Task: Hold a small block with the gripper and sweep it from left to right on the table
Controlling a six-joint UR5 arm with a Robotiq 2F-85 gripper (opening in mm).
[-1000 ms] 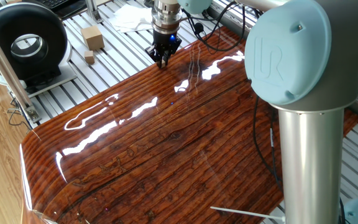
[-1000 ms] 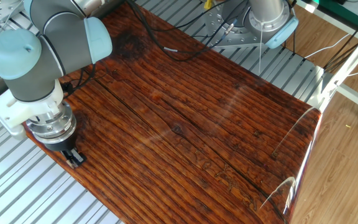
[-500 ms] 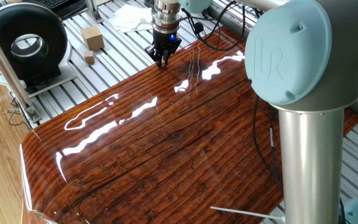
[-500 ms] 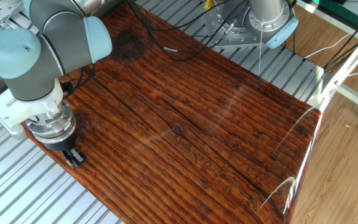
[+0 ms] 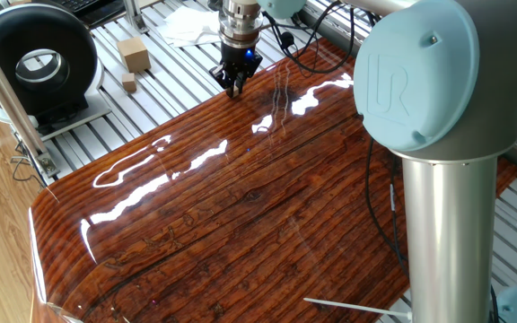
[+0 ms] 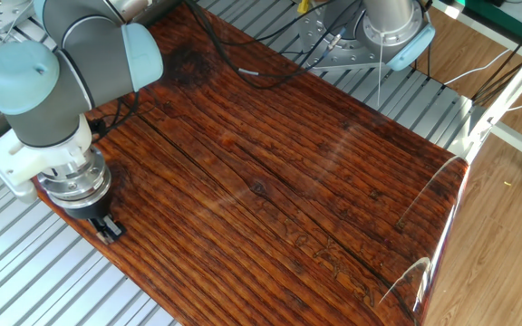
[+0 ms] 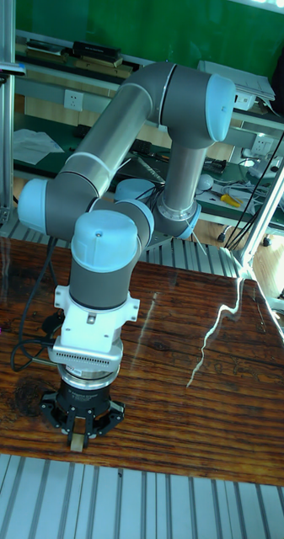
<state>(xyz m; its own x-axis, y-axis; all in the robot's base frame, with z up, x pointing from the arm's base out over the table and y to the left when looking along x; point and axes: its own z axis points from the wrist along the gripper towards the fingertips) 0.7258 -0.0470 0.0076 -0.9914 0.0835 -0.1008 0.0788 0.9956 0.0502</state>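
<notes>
One fixed view: gripper at upper-centre tabletop edge; other fixed view: gripper lower left, at the edge; tall view: gripper clenched on small block, bottom left, near front edge.

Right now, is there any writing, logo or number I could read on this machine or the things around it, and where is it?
"UR": raised logo on the light-blue joint cap of the arm, seen in one fixed view.
Nothing else is readable: the gripper, the table and the big tan block on the slatted base show no lettering that can be made out.
</notes>
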